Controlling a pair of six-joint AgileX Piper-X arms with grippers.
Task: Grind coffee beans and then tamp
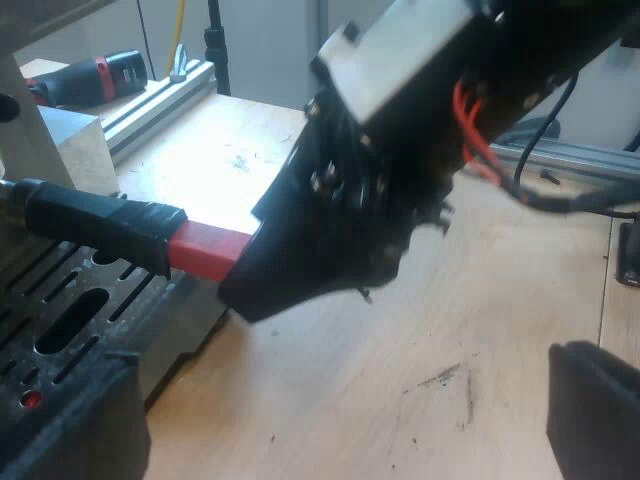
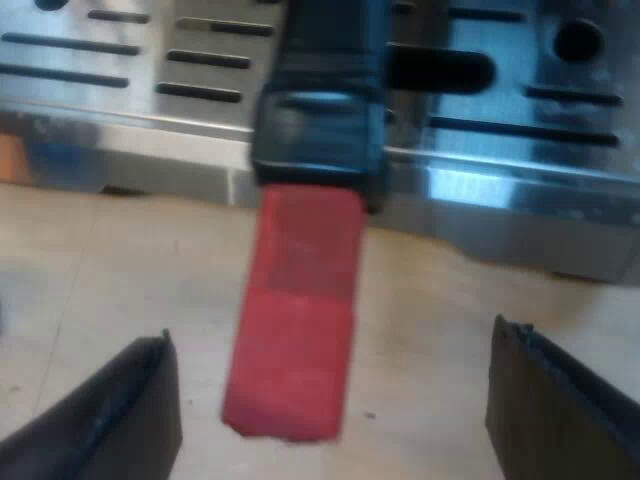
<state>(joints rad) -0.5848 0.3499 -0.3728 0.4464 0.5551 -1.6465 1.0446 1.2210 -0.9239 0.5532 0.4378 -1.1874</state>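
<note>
The holder's dark handle [image 2: 320, 110] sticks out over the espresso machine's slotted metal drip tray [image 2: 520, 110], and its red end [image 2: 295, 340] hangs past the tray's edge above the wooden table. My right gripper [image 2: 330, 415] is open, one finger on each side of the red end without touching it. In the left wrist view the same handle [image 1: 95, 220] and red end [image 1: 210, 250] show, with the right arm's black gripper [image 1: 300, 260] at the red tip. My left gripper [image 1: 330, 430] is open above the table by the tray [image 1: 70, 300], with nothing between its fingers.
The wooden table [image 1: 400, 350] stretches away from the machine. A pale block [image 1: 75, 145] stands by the tray. Beyond it lie an aluminium rail [image 1: 160, 95] and a red and black power tool [image 1: 90, 75].
</note>
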